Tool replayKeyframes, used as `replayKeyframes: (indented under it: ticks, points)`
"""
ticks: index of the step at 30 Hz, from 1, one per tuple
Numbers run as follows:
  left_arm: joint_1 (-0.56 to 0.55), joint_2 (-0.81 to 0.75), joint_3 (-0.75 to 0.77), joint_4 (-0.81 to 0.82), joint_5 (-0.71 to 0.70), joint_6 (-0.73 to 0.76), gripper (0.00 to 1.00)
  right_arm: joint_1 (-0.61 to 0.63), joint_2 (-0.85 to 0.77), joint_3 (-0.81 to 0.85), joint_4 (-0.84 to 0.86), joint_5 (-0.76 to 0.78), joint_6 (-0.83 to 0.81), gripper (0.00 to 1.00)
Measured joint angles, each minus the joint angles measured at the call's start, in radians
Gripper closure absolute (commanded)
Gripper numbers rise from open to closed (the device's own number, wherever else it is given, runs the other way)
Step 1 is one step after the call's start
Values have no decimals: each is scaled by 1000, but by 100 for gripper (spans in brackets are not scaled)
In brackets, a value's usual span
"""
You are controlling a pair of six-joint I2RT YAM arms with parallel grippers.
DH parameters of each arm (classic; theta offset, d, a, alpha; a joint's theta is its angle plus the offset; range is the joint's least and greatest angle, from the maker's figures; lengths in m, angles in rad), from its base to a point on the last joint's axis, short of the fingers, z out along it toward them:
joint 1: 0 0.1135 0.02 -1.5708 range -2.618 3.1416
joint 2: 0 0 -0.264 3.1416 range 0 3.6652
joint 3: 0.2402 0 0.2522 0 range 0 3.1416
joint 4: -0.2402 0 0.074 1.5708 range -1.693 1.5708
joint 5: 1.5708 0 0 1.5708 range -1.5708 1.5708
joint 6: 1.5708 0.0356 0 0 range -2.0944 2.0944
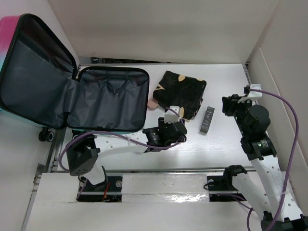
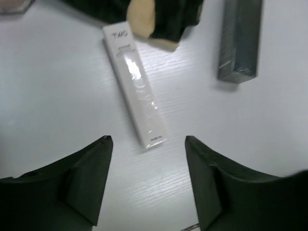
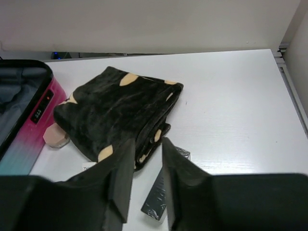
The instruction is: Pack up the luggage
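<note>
Fingers of the left gripper spread wide above the white tabletop, pinching nothing, the near end of a slim white cardboard carton just ahead of the gap between them. To the right of that carton, apart from it, a long dark grey foil-wrapped box. Further right, the right gripper, fingers only narrowly parted and empty, near that grey box. Beyond the carton, a folded black plush cloth with tan spots, one corner touching the carton's far end, and a small pale pink jar tucked against its left edge. Furthest left, the luggage, a pink-to-teal hard-shell suitcase, lying open: one dark-grey-lined half flat on the table just beside the jar, the other half tilted up at the left.
</note>
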Motion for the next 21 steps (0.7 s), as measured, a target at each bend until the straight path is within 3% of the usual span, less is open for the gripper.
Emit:
replayKeyframes:
  ticks: [2,9,15,21]
  points:
    - [-10,42,0,-56,-11,-39,30,0,-8,-7,2,0,-2,57]
    - [-23,172,65,-127,-26,-96,23,23,-24,-11,18,0,-6,47]
    - [32,309,168,-104,-20,-92,25,42,-24,-13,18,-4,-14,47]
    - [93,426,230,-89,-21,-69,37,47,-25,-14,18,-15,-19,47]
